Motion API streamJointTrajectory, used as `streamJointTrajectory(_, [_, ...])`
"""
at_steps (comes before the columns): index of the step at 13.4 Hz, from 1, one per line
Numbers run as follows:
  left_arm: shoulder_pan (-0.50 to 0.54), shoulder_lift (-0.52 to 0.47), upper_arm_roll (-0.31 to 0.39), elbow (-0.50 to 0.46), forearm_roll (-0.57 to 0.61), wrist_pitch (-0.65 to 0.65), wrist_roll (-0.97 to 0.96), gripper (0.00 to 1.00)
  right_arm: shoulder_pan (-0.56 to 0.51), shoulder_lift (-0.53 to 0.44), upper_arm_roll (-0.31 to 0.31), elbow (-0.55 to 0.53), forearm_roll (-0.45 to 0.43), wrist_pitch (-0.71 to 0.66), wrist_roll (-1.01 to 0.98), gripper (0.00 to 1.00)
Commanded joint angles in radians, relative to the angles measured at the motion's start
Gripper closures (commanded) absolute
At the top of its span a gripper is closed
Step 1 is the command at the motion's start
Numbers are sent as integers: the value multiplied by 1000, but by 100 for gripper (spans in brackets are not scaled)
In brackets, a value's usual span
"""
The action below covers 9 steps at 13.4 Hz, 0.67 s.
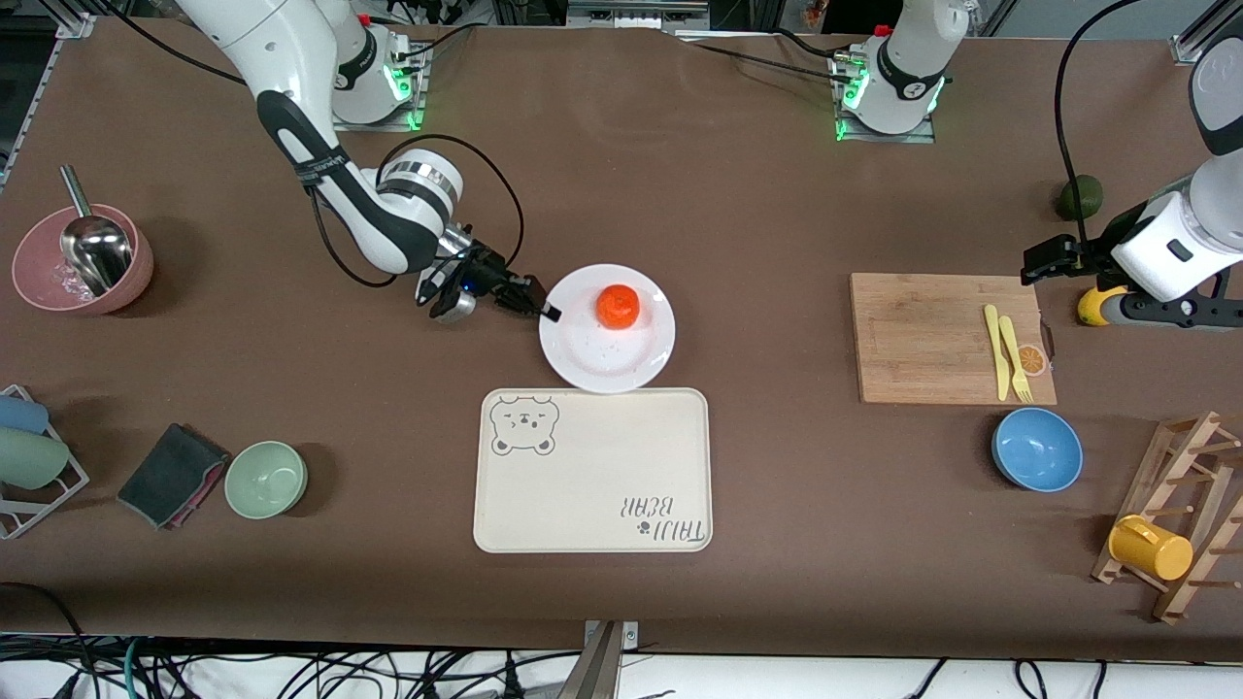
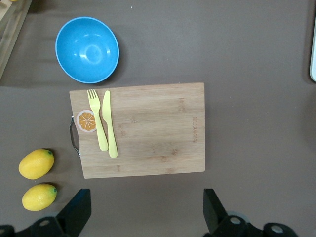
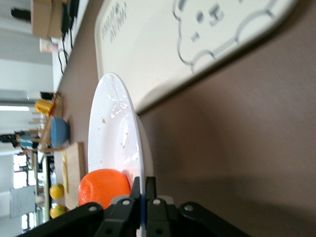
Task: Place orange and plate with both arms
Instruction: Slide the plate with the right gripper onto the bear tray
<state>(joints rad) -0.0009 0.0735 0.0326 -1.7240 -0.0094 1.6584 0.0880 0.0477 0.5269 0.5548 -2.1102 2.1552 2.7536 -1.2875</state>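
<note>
Plate (image 1: 621, 364): round, white and faintly specked, lifted off the brown counter (image 1: 757, 214) just beside the bear-print tray (image 1: 592, 485), on the side of the tray away from the front camera; its rim toward the right arm's end sits between the tips of the right claw.
Orange (image 1: 618, 306): small and bright orange-red, resting on the plate just past the right claw's tips, toward the edge of the plate nearer the robots' bases.
Right claw (image 1: 550, 312): low at the plate's edge, fingers (image 3: 134, 193) pinched narrow onto the plate rim, one above it and one below, as the right wrist view shows.
Left claw (image 2: 147, 210): spread wide and holding nothing, hovering over bare counter just beside the wooden cutting board (image 1: 947, 335), at the left arm's end.
Cutting board load: a yellow plastic fork (image 1: 1014, 361) and knife (image 1: 994, 349) lie side by side near the handle end, next to an orange-slice print (image 2: 87, 121).
Near the left claw: two lemons (image 2: 37, 164) on the counter beside the board's handle, and a blue bowl (image 1: 1037, 449) close to the board's edge nearer the front camera.
</note>
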Motion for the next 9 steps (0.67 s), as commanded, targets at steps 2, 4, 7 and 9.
streamJointTrajectory(2, [1,9,3,26,-24,-28,24,0,-8,41,10,129,-41,31,73,100])
streamJointTrajectory(4, [1,11,3,26,-24,-28,24,0,-18,119,4,223,-107,32,73,100])
streamJointTrajectory(7, [2,11,3,26,-24,-28,24,0,-58,226,-1,343,-256,31,124,100])
streamJointTrajectory(9, [2,9,3,26,-24,-28,26,0,-68,266,-13,387,-378,31,224,100])
